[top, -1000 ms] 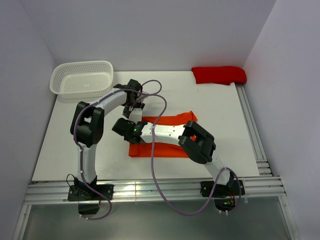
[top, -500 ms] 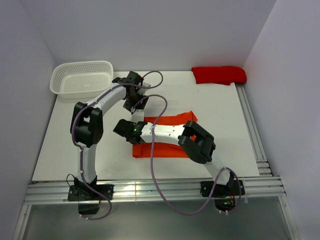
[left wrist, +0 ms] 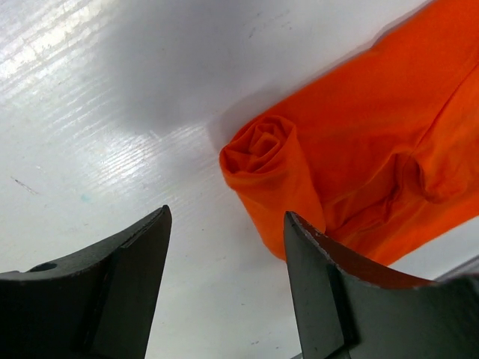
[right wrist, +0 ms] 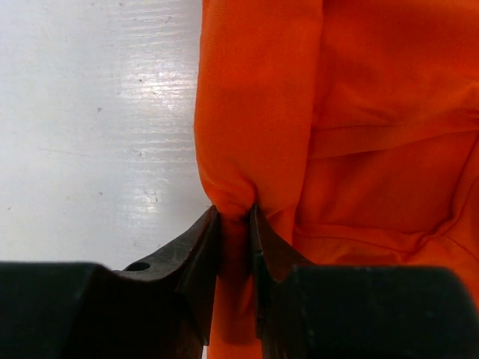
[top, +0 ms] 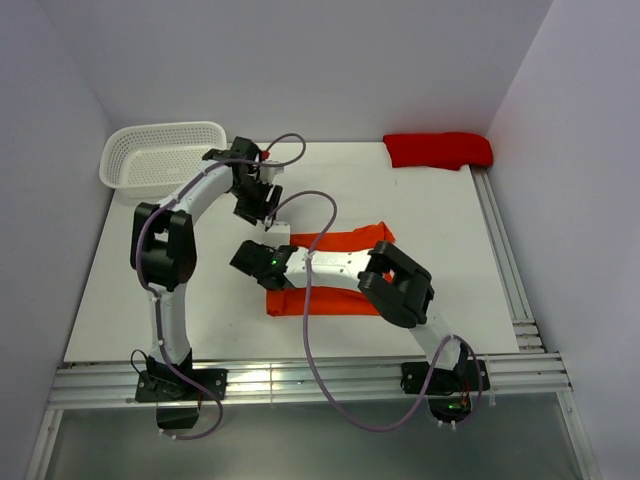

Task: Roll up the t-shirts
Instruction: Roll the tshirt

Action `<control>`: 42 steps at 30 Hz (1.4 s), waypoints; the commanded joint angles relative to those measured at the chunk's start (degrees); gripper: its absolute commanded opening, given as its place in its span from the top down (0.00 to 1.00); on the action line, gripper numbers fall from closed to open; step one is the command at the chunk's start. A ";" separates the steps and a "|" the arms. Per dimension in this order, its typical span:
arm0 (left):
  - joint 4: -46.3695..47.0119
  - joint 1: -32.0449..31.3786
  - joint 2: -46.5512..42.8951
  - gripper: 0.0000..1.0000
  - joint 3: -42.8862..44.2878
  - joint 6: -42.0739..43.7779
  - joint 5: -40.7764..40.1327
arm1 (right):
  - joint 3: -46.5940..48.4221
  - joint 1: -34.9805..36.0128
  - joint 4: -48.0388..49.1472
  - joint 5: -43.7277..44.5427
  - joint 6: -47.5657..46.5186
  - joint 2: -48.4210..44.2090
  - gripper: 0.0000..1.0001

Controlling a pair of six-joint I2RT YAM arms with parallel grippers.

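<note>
Orange cloth is what your right gripper (right wrist: 234,217) is clenched on. In its wrist view the two dark fingers pinch a thin fold at the near end of the rolled end (right wrist: 254,105), with the flat of the orange t-shirt (right wrist: 374,149) spreading away to the right. From above, the shirt lies as a long folded strip (top: 330,302) across the middle of the table (top: 150,290). Its left end is under the right gripper (top: 252,258), and most of its length is not yet wound.

A little farther back, your left gripper (top: 255,200) hangs above the table with its jaws apart and nothing between them. Its wrist camera looks down past both fingers at the far end of the roll (left wrist: 258,153), a tight spiral of a few turns lying just beyond the gripper (left wrist: 224,217) and not touching it.

I judge that the rolling of the orange shirt is in hand and at an early stage. One end of the roll is pinched and the other is free. The next move calls for you to lower the left gripper onto that spiral and close on it. Both ends can then turn together toward the flat cloth. If only the right end turns, the roll will likely skew or loosen.

At the back left stands a white basket (top: 160,128). At the far right corner lies the red t-shirt (top: 438,150), bunched into a compact bundle. I cannot tell whether it is properly rolled.
</note>
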 commanded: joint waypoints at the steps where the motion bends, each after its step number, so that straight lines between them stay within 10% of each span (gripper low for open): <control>1: -0.78 2.92 -4.63 0.33 -1.55 2.48 6.97 | -6.89 -1.01 5.29 -4.89 -0.74 -3.37 0.75; 7: 0.53 5.29 -7.88 0.32 -6.91 5.38 14.00 | -30.51 -4.78 39.55 -21.41 0.40 -13.04 0.75; 17: 4.84 6.26 -8.67 0.32 -14.92 6.36 17.61 | -39.96 -9.09 75.23 -35.65 11.55 -10.42 0.76; 42: 14.68 4.59 -7.88 0.32 -21.32 2.05 12.67 | -51.55 -10.77 74.66 -28.11 24.04 -13.66 0.81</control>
